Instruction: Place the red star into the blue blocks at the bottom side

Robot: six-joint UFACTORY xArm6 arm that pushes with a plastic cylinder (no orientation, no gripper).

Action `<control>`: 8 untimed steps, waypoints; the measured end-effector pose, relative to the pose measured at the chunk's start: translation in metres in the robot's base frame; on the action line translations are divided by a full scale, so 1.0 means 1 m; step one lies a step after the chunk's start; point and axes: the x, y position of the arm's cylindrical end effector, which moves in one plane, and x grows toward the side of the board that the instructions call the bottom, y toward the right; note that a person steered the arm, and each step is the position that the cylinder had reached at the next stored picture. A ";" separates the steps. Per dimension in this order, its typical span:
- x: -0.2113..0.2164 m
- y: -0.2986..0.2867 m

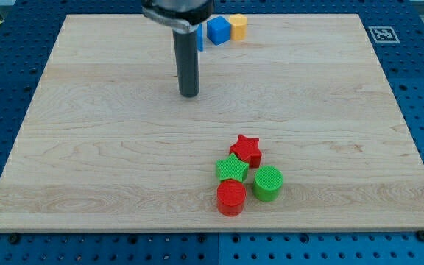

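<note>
The red star [246, 149] lies right of centre in the lower half of the wooden board [87, 147]. It touches a green star [231, 169] just below and to its left. A blue cube [218, 30] sits at the view's top, with another blue block [199, 37] partly hidden behind the rod. My tip [188, 93] rests on the board below the blue blocks, well up and left of the red star, touching no block.
A yellow block [238, 26] sits right of the blue cube at the top edge. A green cylinder [268, 182] and a red cylinder [231, 197] sit below the stars. A marker tag [382, 33] is on the blue table just outside the board's top right corner.
</note>
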 end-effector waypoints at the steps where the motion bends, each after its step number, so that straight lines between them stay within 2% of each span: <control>1: 0.000 0.000; 3: 0.012 -0.018; 4: 0.081 -0.024; 5: 0.167 -0.024; 6: 0.207 -0.019; 8: 0.207 0.060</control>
